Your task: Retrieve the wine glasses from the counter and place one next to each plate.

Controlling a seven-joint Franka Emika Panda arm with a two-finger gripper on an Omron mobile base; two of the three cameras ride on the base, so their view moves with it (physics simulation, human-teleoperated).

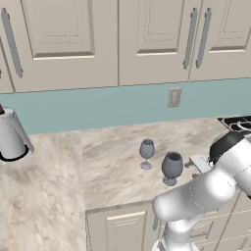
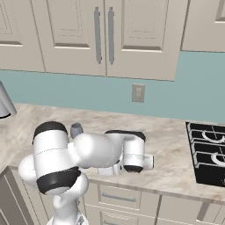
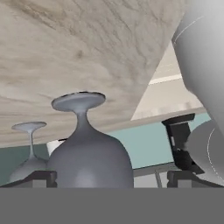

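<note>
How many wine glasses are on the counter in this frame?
2. The wider-bowled glass stands near the counter's front edge, right by the arm; the narrower glass stands just behind and left of it. None seems hidden.

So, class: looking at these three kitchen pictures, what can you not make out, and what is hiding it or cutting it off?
- Wider wine glass: in the hand view its bowl is cut by the bottom edge.
- Narrower wine glass: right base view shows just its top behind the arm.
- Paper towel holder: cut by the left edge.
- Stove: cut by the right edge.
- Gripper: fingertips barely visible, open.
</note>
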